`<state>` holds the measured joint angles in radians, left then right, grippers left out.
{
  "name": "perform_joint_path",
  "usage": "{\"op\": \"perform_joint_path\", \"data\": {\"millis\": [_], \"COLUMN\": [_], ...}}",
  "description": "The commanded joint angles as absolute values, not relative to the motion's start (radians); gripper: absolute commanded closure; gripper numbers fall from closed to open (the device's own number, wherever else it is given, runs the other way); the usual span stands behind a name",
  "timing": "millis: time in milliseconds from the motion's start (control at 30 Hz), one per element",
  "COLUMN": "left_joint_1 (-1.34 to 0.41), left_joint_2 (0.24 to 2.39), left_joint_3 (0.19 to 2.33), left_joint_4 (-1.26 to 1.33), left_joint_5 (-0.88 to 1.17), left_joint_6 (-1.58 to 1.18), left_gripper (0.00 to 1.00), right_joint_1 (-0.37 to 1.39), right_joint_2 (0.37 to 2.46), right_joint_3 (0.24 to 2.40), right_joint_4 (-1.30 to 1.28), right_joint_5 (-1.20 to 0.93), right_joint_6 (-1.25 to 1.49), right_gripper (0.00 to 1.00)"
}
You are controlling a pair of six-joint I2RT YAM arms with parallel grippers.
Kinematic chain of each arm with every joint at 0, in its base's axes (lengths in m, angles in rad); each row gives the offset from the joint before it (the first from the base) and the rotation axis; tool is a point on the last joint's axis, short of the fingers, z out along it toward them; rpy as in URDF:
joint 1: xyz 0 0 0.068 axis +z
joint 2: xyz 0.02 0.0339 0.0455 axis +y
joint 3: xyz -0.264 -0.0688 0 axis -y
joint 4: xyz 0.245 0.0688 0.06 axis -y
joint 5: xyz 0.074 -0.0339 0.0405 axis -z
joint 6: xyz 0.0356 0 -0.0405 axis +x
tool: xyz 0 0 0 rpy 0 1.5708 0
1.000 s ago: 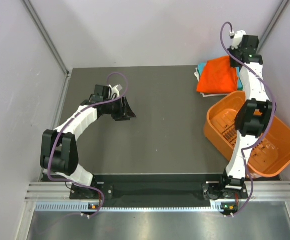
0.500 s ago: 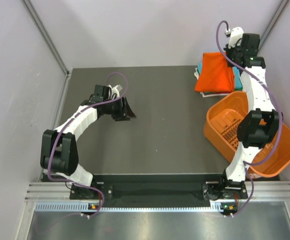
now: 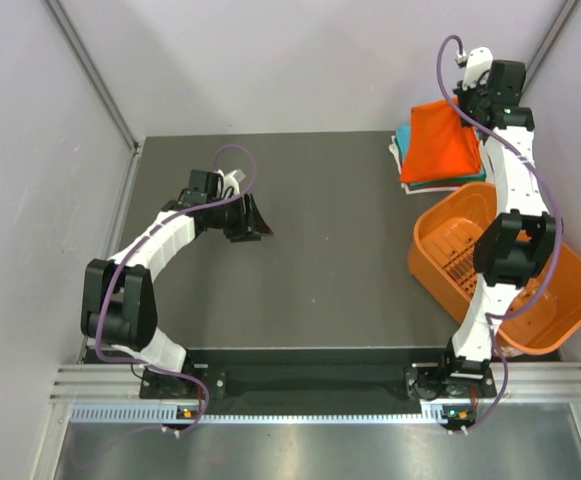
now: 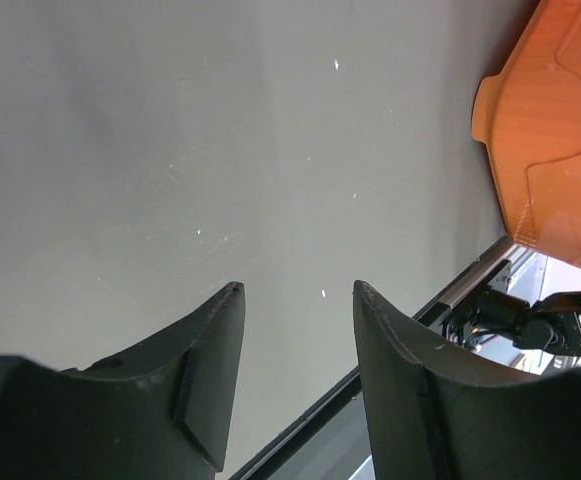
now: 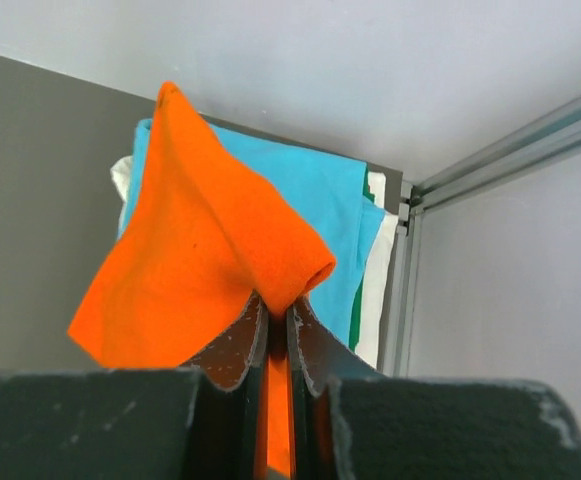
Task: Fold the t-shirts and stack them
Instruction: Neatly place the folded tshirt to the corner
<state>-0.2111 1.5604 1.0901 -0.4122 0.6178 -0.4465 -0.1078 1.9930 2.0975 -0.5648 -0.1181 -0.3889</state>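
A bright orange t-shirt (image 3: 442, 142) (image 5: 195, 260) hangs folded from my right gripper (image 3: 467, 103) (image 5: 278, 305), which is shut on its edge at the far right corner. Under it lies a stack of folded t-shirts: a turquoise one (image 5: 320, 205) (image 3: 406, 140) on top, with green (image 5: 357, 318) and white (image 5: 378, 300) edges showing beneath. The orange shirt drapes over most of the stack. My left gripper (image 3: 260, 222) (image 4: 295, 290) is open and holds nothing, low over bare table at the left middle.
A rigid orange slotted basket (image 3: 560, 300) (image 4: 560, 120) stands at the right, near the right arm's base. Grey walls and metal frame posts (image 5: 510, 160) close in behind the stack. The dark table top (image 3: 320, 260) spreads between the arms.
The right gripper has carried the orange shirt further back and up over the stack, so it now covers more of the turquoise shirt. The left arm has stayed still.
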Motion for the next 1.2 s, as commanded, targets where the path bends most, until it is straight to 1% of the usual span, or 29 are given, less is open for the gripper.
{"op": "perform_joint_path", "data": {"millis": [0, 133, 267, 433, 500, 600, 700, 800, 833, 867, 933, 1033, 1167], "left_joint_1": [-0.206, -0.206, -0.206, -0.206, -0.206, -0.206, -0.206, -0.206, -0.206, -0.206, -0.206, -0.206, -0.207], "left_joint_2": [1.565, 1.578, 1.595, 1.601, 1.608, 1.611, 1.605, 1.592, 1.591, 1.592, 1.603, 1.615, 1.632], "left_joint_3": [1.097, 1.104, 1.114, 1.120, 1.121, 1.126, 1.120, 1.118, 1.118, 1.120, 1.124, 1.127, 1.134], "left_joint_4": [-0.377, -0.390, -0.396, -0.402, -0.405, -0.406, -0.405, -0.403, -0.405, -0.408, -0.413, -0.413, -0.411], "left_joint_5": [0.629, 0.614, 0.606, 0.592, 0.589, 0.591, 0.588, 0.575, 0.566, 0.563, 0.561, 0.563, 0.568], "left_joint_6": [-0.440, -0.433, -0.430, -0.423, -0.423, -0.423, -0.422, -0.417, -0.414, -0.413, -0.410, -0.411, -0.416], "left_gripper": [0.48, 0.48, 0.48, 0.48, 0.48, 0.48, 0.48, 0.48, 0.48, 0.48, 0.48, 0.48, 0.47], "right_joint_1": [-0.146, -0.161, -0.178, -0.195, -0.195, -0.187, -0.155, -0.121, -0.123, -0.123, -0.129, -0.153, -0.175], "right_joint_2": [2.081, 2.187, 2.235, 2.286, 2.264, 2.140, 2.060, 1.930, 1.912, 1.898, 1.887, 1.957, 2.112], "right_joint_3": [2.170, 2.272, 2.276, 2.327, 2.283, 2.154, 2.056, 1.953, 1.928, 1.889, 1.878, 1.933, 2.141], "right_joint_4": [-0.453, -0.451, -0.346, -0.313, -0.296, -0.230, -0.247, -0.262, -0.255, -0.247, -0.264, -0.291, -0.339], "right_joint_5": [-0.143, -0.129, -0.115, -0.130, -0.153, -0.205, -0.317, -0.426, -0.486, -0.492, -0.497, -0.431, -0.296], "right_joint_6": [-0.377, -0.402, -0.405, -0.394, -0.396, -0.413, -0.481, -0.519, -0.515, -0.514, -0.528, -0.515, -0.488], "right_gripper": [1.00, 1.00, 1.00, 1.00, 1.00, 1.00, 1.00, 1.00, 1.00, 1.00, 1.00, 1.00, 1.00]}}
